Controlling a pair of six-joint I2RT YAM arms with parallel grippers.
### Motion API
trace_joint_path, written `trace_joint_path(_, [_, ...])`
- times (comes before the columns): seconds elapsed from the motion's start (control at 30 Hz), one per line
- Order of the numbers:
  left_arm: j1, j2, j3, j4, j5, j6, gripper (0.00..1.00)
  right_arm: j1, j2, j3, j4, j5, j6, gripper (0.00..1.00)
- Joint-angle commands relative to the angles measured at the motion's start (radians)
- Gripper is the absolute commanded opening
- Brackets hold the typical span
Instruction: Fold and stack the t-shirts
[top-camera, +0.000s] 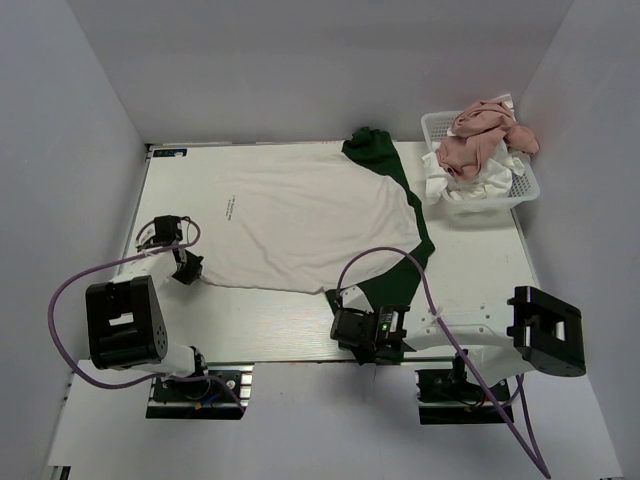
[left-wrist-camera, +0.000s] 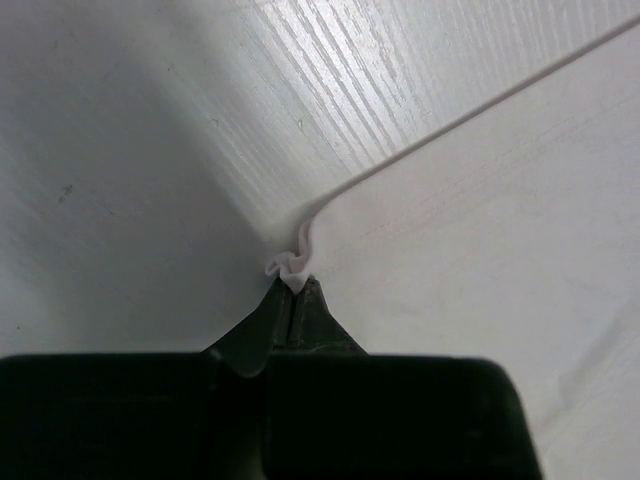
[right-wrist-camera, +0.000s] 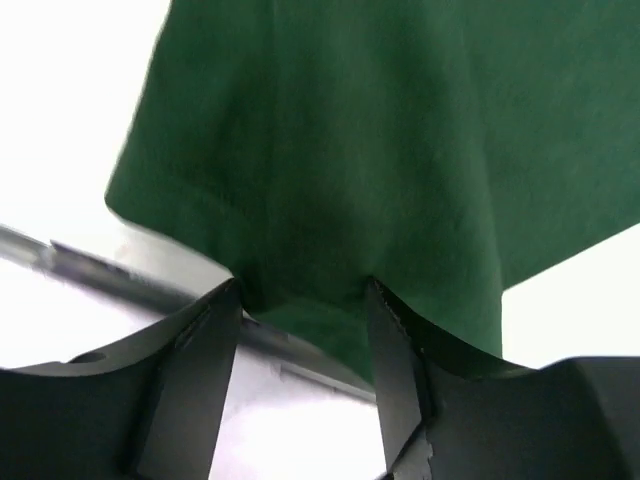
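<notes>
A white t-shirt (top-camera: 300, 215) with dark green sleeves and small dark lettering lies spread flat on the table. My left gripper (top-camera: 188, 268) is shut on its near left hem corner; in the left wrist view the jaws (left-wrist-camera: 293, 285) pinch a small bunch of white cloth (left-wrist-camera: 480, 230). My right gripper (top-camera: 372, 335) is at the near green sleeve (top-camera: 395, 285), by the table's front edge. In the right wrist view its jaws (right-wrist-camera: 300, 300) stand apart with the green sleeve (right-wrist-camera: 350, 150) bunched between the tips. The far green sleeve (top-camera: 370, 150) lies at the back.
A white latticed basket (top-camera: 432, 122) stands at the back right, holding a dusty pink shirt (top-camera: 480, 135) and white cloth (top-camera: 470, 185). White walls close in the left, back and right. The table's front rail (right-wrist-camera: 120, 275) runs just under my right gripper.
</notes>
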Motion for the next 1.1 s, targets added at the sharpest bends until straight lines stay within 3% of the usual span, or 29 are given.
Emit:
trace_joint_path(0.0, [0.001, -0.009, -0.050, -0.041, 0.011, 0.001, 0.00, -0.005, -0.006, -0.037, 0.082, 0.079, 0.042, 0.57])
trace_joint_path(0.1, [0.001, -0.009, -0.059, -0.041, -0.002, 0.001, 0.00, -0.013, -0.009, -0.075, 0.103, 0.079, 0.045, 0.62])
trace_joint_path(0.2, [0.001, -0.009, -0.050, -0.050, -0.002, 0.001, 0.00, -0.031, -0.009, -0.087, 0.128, 0.027, 0.036, 0.47])
trace_joint_path(0.23, [0.001, -0.009, -0.050, -0.060, 0.007, 0.001, 0.00, -0.031, -0.014, -0.087, 0.125, 0.011, 0.042, 0.36])
trace_joint_path(0.27, [0.001, -0.029, -0.050, -0.060, 0.007, 0.001, 0.00, -0.028, -0.018, -0.083, 0.100, 0.006, 0.045, 0.00])
trace_joint_path(0.47, [0.001, -0.095, -0.032, -0.106, 0.007, 0.001, 0.00, -0.059, -0.093, 0.101, -0.151, 0.050, 0.068, 0.00])
trace_joint_path(0.6, [0.001, -0.119, 0.005, -0.116, 0.007, 0.001, 0.00, -0.134, -0.133, 0.146, -0.194, 0.075, 0.032, 0.00])
trace_joint_path(0.8, [-0.008, -0.067, 0.099, -0.126, 0.041, 0.010, 0.00, -0.370, -0.185, 0.201, -0.084, 0.067, -0.123, 0.00])
trace_joint_path(1.07, [-0.008, 0.086, 0.304, -0.159, 0.075, 0.010, 0.00, -0.608, -0.006, 0.414, 0.060, -0.002, -0.424, 0.00])
